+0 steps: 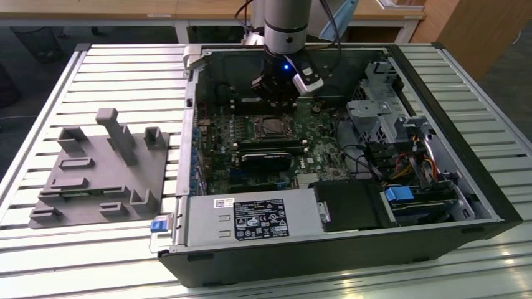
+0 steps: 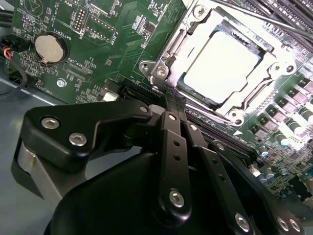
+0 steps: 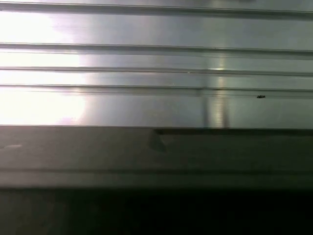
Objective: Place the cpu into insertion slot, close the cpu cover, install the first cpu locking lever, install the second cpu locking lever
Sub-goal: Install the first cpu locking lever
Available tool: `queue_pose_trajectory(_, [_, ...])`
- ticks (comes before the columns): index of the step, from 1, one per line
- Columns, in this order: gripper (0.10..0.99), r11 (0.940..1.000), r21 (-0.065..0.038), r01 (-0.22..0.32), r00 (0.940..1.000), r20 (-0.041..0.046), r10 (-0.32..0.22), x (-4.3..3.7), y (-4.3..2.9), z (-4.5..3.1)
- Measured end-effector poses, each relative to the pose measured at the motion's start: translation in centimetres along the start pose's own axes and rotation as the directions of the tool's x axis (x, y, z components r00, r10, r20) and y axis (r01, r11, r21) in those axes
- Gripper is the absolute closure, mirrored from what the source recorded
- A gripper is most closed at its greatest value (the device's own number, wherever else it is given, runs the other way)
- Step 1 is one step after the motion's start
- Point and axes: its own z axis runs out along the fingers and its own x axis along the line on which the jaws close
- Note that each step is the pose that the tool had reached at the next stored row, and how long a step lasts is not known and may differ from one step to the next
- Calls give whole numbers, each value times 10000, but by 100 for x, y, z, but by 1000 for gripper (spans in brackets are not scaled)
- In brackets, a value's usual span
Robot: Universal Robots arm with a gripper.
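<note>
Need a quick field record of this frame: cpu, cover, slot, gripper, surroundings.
cpu: silvery chip seated in the socket, lying flat
insertion slot: on the green board, inside the open case
cpu cover: metal frame down around the chip, chip visible through its window
gripper: at the cover's corner, beside the socket; holds nothing visible; fingers shut
arm: over the case's far side in the exterior view
other: coin cell on the board; grey fixture on the slatted table at the exterior view's left
</note>
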Motion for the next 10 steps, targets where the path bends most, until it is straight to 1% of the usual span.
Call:
queue_pose_trajectory(6, [980, 10000, -10, -2, 10000, 9, 2, -3, 3, -9])
queue_pose_trajectory(10, [980, 10000, 2, -3, 10000, 2, 3, -2, 1, -16])
